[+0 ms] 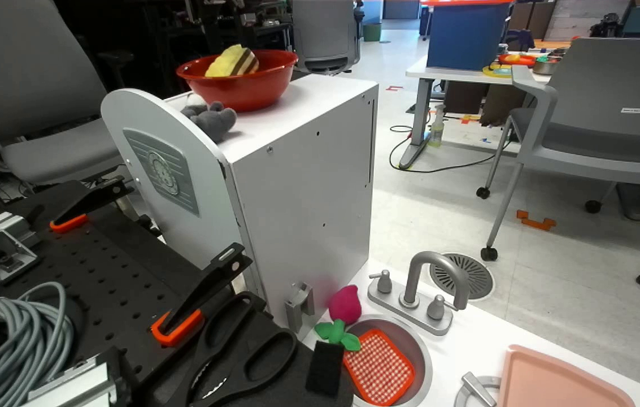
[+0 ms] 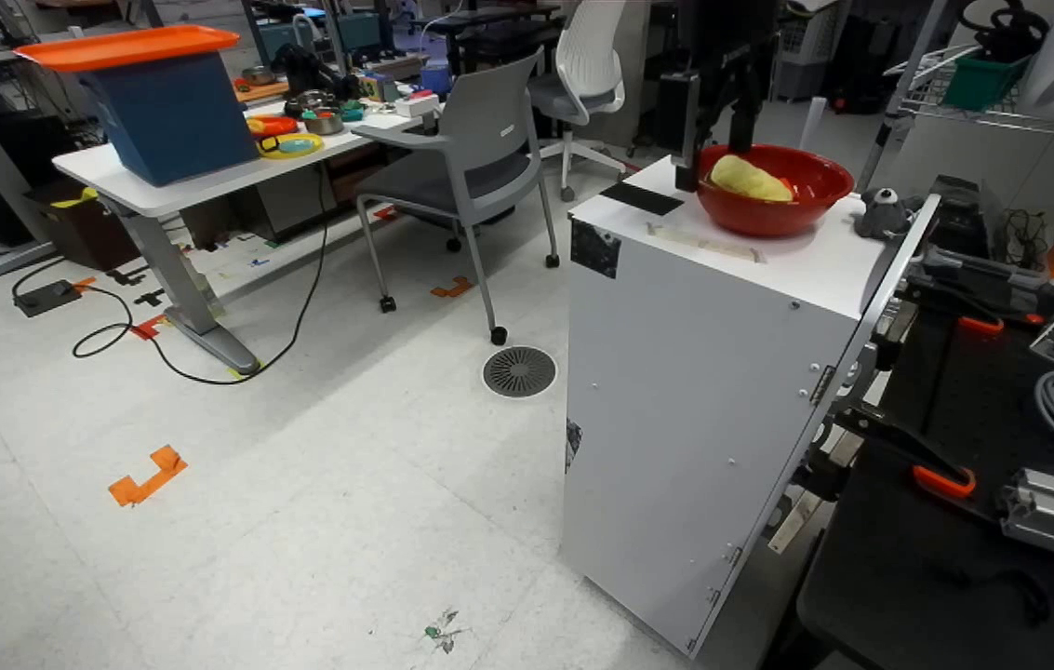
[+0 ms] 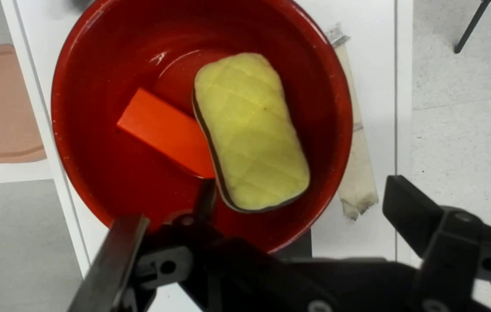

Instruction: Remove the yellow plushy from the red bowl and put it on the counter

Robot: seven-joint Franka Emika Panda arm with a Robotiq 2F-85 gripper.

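The yellow plushy (image 3: pixel 252 130) lies in the red bowl (image 3: pixel 98 56), leaning on an orange block (image 3: pixel 163 130). Plushy and bowl also show in both exterior views: plushy (image 1: pixel 233 61) (image 2: pixel 750 179), bowl (image 1: pixel 252 87) (image 2: pixel 768 219). The bowl stands on a tall white cabinet (image 1: pixel 308 198). My gripper (image 3: pixel 300 186) is open and empty. One finger is over the bowl beside the plushy's near end; the other is outside the rim. The gripper shows above the bowl in an exterior view (image 2: pixel 714 158). The counter (image 1: pixel 466 339) is low beside the cabinet.
A grey plush toy (image 1: pixel 215 121) sits beside the bowl on the cabinet. The counter has a faucet (image 1: pixel 410 297), a basin (image 1: pixel 424 367) with a red mesh item, a pink plush (image 1: pixel 345 304) and a salmon-pink tray (image 1: pixel 562 379). A black bench (image 1: pixel 99 243) adjoins the cabinet.
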